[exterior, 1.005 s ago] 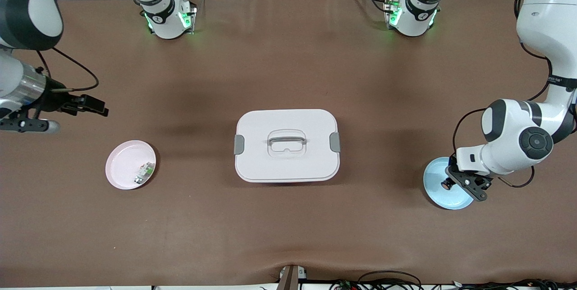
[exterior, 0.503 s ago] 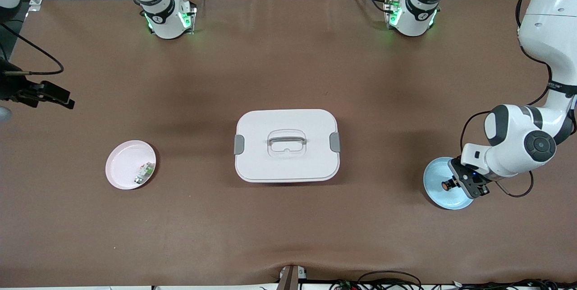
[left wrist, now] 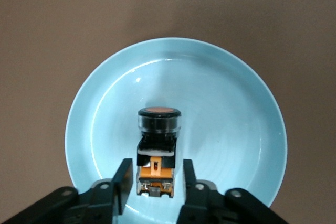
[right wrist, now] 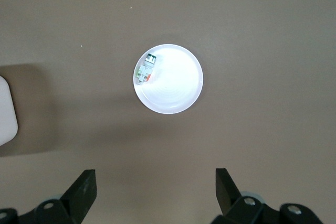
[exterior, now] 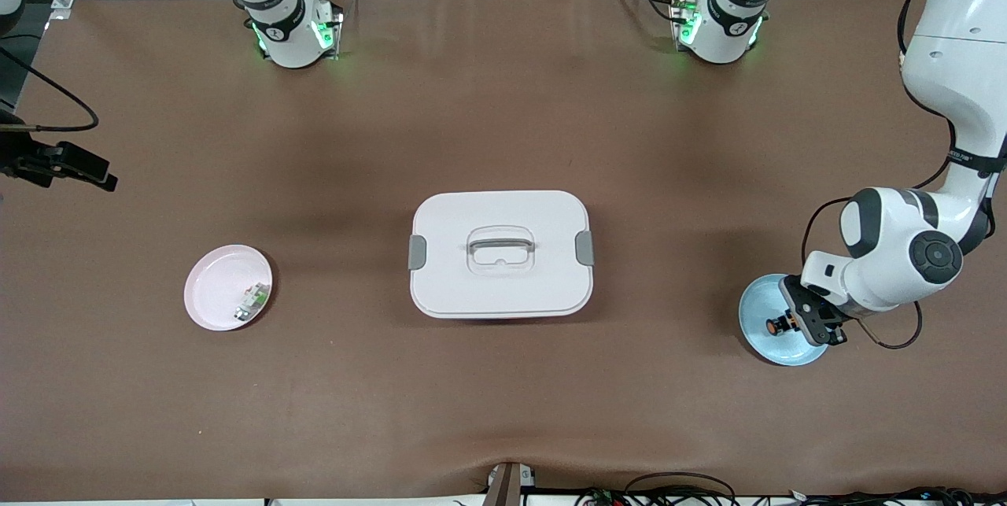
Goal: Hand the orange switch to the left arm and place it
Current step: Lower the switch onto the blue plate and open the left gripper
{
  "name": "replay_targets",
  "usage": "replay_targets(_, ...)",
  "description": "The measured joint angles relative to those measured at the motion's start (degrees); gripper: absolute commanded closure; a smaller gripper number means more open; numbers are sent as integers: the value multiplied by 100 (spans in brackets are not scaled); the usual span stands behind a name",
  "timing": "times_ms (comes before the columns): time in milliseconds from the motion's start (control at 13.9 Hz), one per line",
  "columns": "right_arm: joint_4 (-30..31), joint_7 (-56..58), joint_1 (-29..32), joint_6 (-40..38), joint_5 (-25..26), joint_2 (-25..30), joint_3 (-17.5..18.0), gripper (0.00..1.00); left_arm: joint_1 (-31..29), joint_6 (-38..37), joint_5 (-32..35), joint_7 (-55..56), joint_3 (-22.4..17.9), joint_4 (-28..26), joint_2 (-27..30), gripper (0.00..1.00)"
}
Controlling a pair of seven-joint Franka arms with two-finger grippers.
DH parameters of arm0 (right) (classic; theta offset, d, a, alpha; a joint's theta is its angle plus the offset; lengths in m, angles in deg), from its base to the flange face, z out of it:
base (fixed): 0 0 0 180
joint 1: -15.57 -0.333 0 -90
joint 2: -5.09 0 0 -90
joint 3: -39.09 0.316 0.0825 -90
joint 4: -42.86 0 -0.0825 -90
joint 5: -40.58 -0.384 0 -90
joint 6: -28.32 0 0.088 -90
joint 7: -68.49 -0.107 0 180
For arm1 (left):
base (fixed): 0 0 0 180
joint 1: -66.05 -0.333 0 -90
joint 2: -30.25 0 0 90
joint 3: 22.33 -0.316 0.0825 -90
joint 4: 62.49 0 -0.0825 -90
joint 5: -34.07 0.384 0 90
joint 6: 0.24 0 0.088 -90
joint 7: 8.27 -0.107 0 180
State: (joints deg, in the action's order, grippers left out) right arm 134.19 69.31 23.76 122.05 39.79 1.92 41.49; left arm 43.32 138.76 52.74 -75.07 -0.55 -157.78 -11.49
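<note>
1. We see the orange switch (left wrist: pixel 157 153) in the blue plate (exterior: pixel 759 341) at the left arm's end of the table, well apart from the box (exterior: pixel 500 254) in the middle.
2. Our left gripper (left wrist: pixel 155 186) sits low over that plate with a finger on each side of the switch's body; the fingers (left wrist: pixel 122 181) stand slightly off it, so they are loose and do not pinch it.
3. Our right gripper (right wrist: pixel 155 195) hangs high over bare table at the right arm's end, fingers spread wide and holding nothing.
4. A pink plate (exterior: pixel 212 293) lies near the right arm's end, carrying a small green-and-white part (exterior: pixel 250 302) near its rim, on the side toward the box.
</note>
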Motion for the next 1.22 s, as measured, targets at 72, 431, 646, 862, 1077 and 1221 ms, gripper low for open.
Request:
replay_targets(72, -18, 0, 0, -1, 0, -1, 5, 0, -38, 1, -15, 0, 2, 10, 0, 0)
replay_targets(431, -247, -1, 9, 0, -1, -4, 8, 0, -133, -69, -585, 89, 88, 157, 87, 0)
replay_targets(646, -395, -2, 12, -4, -5, -4, 9, 0, -108, -686, -710, 876, 209, 344, 357, 0)
replay_targets(862, -463, -2, 12, -4, -8, -4, 43, 0, -94, -1268, -723, 2043, 365, 441, 748, 0)
replay_targets(1077, -558, -2, 8, -33, -26, -4, 123, 0, -82, -1779, -726, 3373, 594, 460, 1169, 0)
replay_targets(1221, -648, -2, 7, -131, -28, -3, 143, 0, -76, -2101, -728, 4177, 692, 464, 1429, 0)
